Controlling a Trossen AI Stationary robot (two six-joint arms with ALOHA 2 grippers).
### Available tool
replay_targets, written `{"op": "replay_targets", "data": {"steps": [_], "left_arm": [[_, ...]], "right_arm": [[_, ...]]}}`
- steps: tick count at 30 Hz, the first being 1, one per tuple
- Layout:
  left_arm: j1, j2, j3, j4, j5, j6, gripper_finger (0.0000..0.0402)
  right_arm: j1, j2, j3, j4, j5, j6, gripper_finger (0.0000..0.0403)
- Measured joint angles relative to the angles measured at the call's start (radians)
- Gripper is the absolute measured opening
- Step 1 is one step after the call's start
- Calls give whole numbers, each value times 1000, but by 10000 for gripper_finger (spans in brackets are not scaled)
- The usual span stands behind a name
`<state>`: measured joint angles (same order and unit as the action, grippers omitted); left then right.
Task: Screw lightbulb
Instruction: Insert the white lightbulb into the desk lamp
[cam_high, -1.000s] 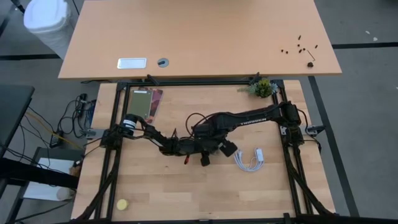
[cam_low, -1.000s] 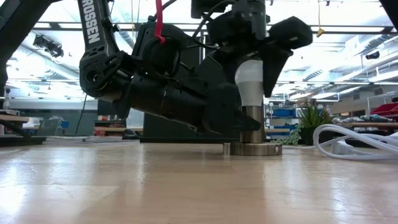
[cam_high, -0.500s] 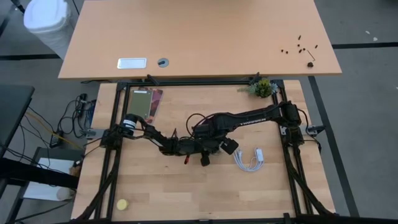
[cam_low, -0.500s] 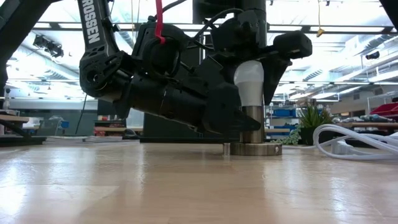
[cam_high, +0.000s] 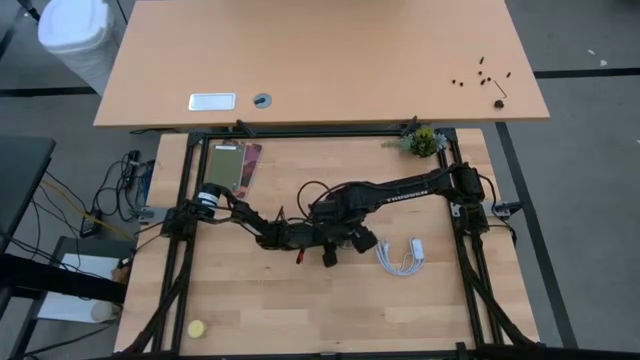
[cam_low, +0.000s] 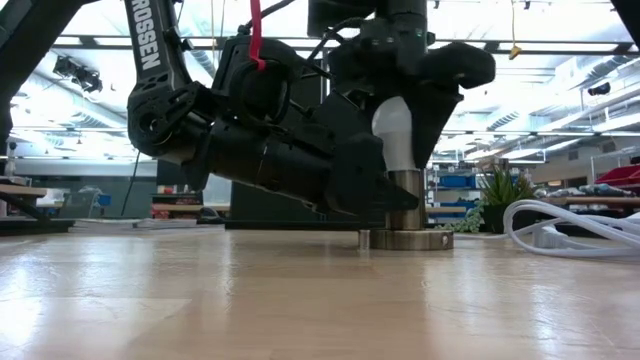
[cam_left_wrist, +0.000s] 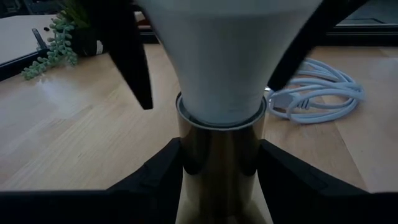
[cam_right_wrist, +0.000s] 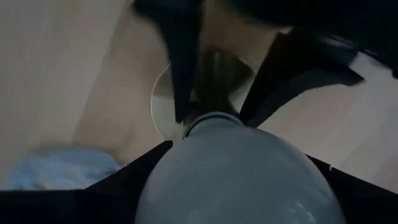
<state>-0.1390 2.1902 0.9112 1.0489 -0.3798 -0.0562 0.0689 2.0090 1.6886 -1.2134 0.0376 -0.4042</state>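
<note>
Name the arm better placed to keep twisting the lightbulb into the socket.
Right. The right gripper comes down around the lightbulb, fingers on both sides. The left gripper clamps the metal socket, steadying it.

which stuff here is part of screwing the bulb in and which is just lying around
In use:
- white pear-shaped lightbulb
- silvery metal socket
- right end effector on the bulb
- left end effector on the socket

Lying about:
- white coiled cable
- small green plant
- yellow round thing

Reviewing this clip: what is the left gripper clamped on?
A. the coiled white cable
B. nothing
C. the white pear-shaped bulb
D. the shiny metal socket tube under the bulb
D: in the left wrist view the left gripper has a dark finger on each side of the shiny metal socket tube, below the white pear-shaped lightbulb, which the right gripper holds.
</note>
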Motion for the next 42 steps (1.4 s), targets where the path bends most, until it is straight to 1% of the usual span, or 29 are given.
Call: {"op": "replay_targets", "data": {"steps": [4,9,12,19,21,23,27,35,39,42], "left_arm": [[0,0,0,0,0,0,187],[0,0,0,0,0,0,187],[0,0,0,0,0,1,187],[0,0,-1,3,0,1,187],[0,0,-1,3,0,1,187],[0,0,-1,3,0,0,187],[0,0,0,2,0,1,187],[0,0,0,0,0,1,187],[0,0,0,0,0,1,187],[0,0,0,0,0,1,187]], "right_arm": [[0,0,0,18,-6,252,275],[0,0,0,25,-5,566,257],[0,0,0,27,-5,729,254],[-19,0,0,24,-11,1151,280],[-27,0,0,21,-12,1212,282],[-33,0,0,23,-12,1203,282],[-41,0,4,21,-21,1134,285],[-43,4,58,-2,-42,939,311],[-43,4,63,-4,-73,779,327],[-40,4,64,-36,-98,588,336]]}}
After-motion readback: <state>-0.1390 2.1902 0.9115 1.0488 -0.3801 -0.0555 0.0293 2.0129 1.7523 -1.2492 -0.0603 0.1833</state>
